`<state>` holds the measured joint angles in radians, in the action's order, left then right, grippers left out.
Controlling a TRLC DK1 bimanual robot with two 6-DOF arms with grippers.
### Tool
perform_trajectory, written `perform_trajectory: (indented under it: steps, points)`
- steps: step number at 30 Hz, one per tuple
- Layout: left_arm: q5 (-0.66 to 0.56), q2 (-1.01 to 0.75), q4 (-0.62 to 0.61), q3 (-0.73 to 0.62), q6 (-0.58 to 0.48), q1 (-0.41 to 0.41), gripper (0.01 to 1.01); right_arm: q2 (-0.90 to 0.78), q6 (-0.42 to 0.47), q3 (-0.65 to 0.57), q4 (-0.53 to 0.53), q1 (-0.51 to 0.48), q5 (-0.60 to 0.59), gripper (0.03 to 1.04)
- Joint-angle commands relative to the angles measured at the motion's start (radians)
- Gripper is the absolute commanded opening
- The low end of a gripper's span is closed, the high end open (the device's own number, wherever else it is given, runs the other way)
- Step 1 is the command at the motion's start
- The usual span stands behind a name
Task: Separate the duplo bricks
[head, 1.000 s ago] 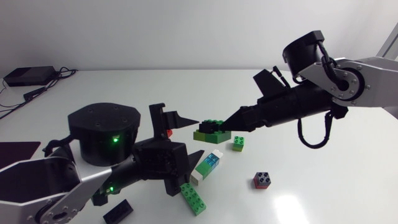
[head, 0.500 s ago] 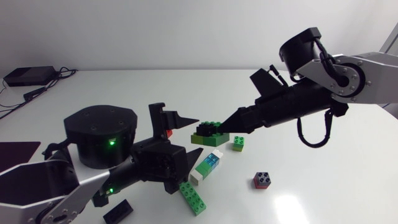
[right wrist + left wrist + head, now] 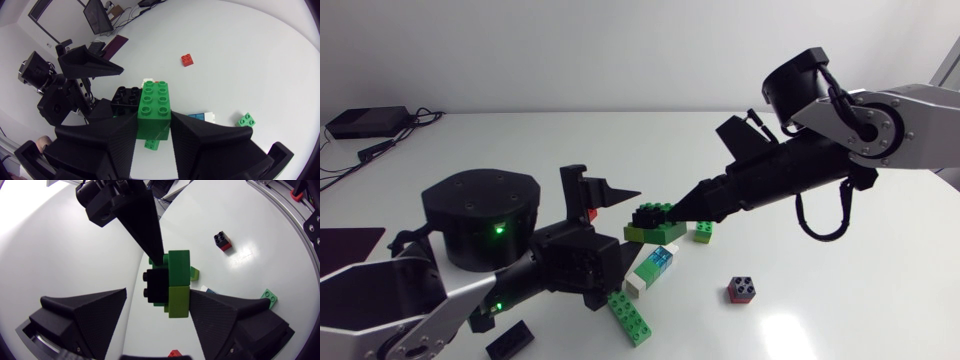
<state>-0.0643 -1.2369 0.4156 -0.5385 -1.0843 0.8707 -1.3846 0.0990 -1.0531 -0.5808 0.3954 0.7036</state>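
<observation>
**Duplo stack (image 3: 653,224) clamped in the right pincer (image 3: 154,120)**

The right pincer's two fingers press on opposite sides of the stack's green brick (image 3: 155,102), whose eight studs show between them in the right wrist view. A black brick (image 3: 125,96) sits against the green brick on the side toward the left arm. A lime brick (image 3: 179,301) joins the green one end to end in the left wrist view.

The left pincer (image 3: 159,300) is spread wide with the stack between its fingers. There is a clear gap on the black brick's side, while the other finger (image 3: 225,317) sits very near the lime brick, so this pincer grips nothing.

The stack is near the middle of the white worktop (image 3: 620,140), where the two arms meet. It is held well above the surface.

Several loose pieces lie on the worktop, lower than the stack:
- A small lime piece (image 3: 704,231) appears just beside it in the head view.
- A white and blue block (image 3: 653,267) appears just beside it there, on the near side.
- A long green brick (image 3: 630,318) lies on the near side of that block, by the left arm.
- A red and black brick (image 3: 742,290) stands well apart, on the right arm's side.
</observation>
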Motion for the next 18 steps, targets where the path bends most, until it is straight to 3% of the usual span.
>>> perform_trajectory:
  steps: [1,15,18]
  points:
    - [-0.008,-0.001,0.008,0.023,-0.025,0.002,0.803,0.013,0.028,-0.004,-0.022,0.017,-0.003,0.21]
    - [-0.008,-0.018,0.002,0.017,0.017,0.034,0.798,0.048,0.039,0.021,0.007,0.040,-0.026,0.21]
    - [-0.008,-0.018,0.002,0.017,0.023,0.037,0.711,0.058,0.039,0.030,0.018,0.040,-0.033,0.21]
